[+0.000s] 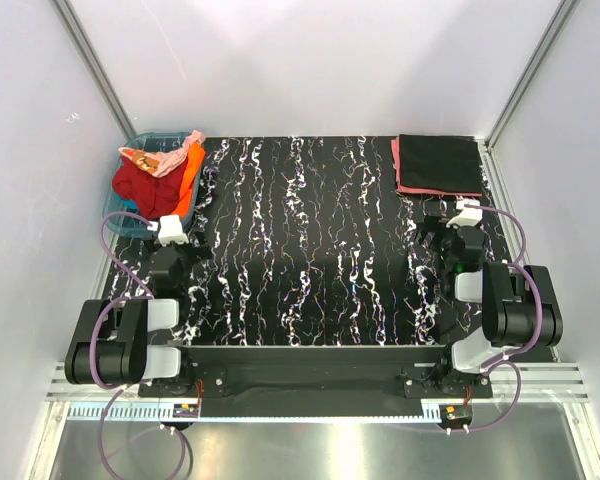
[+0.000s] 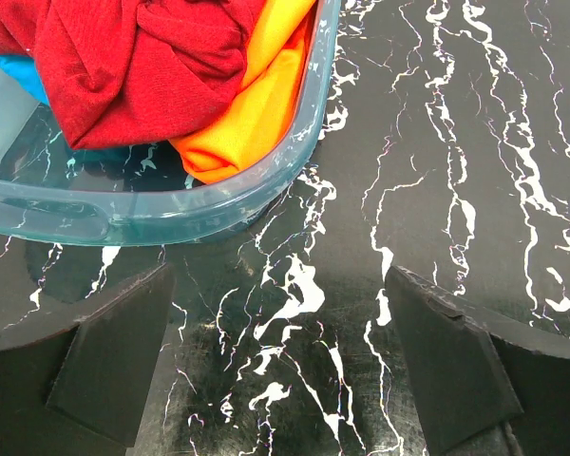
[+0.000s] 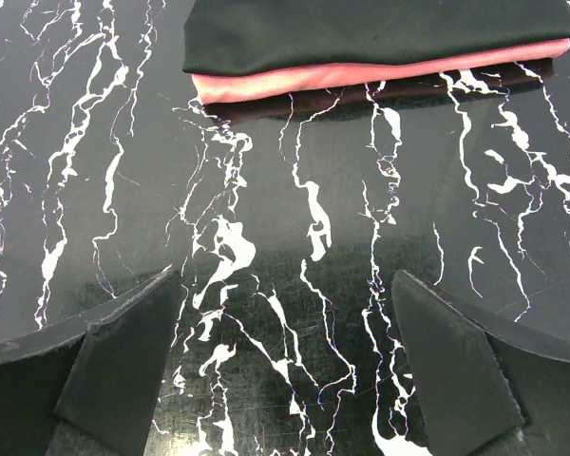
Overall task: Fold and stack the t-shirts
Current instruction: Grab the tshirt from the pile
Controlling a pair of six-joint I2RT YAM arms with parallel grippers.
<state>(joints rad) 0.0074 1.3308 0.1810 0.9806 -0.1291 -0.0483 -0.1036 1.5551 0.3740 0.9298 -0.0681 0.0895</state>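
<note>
A folded black t-shirt (image 1: 440, 163) lies on a folded salmon pink one (image 1: 397, 170) at the table's far right; the stack also shows in the right wrist view (image 3: 380, 28). In the blue tub (image 1: 130, 150) at the far left lie a crumpled dark red t-shirt (image 1: 145, 186), an orange one (image 1: 191, 172) and a pale peach one (image 1: 160, 160). The left wrist view shows the dark red (image 2: 142, 66), orange (image 2: 256, 104) and a bit of teal (image 2: 19, 71). My left gripper (image 1: 168, 232) is open and empty just in front of the tub. My right gripper (image 1: 458, 218) is open and empty just in front of the stack.
The table (image 1: 310, 250) is black with white marbling. White walls with metal posts close it in at the left, back and right. The tub's rim (image 2: 218, 204) is close ahead of my left fingers (image 2: 114, 351).
</note>
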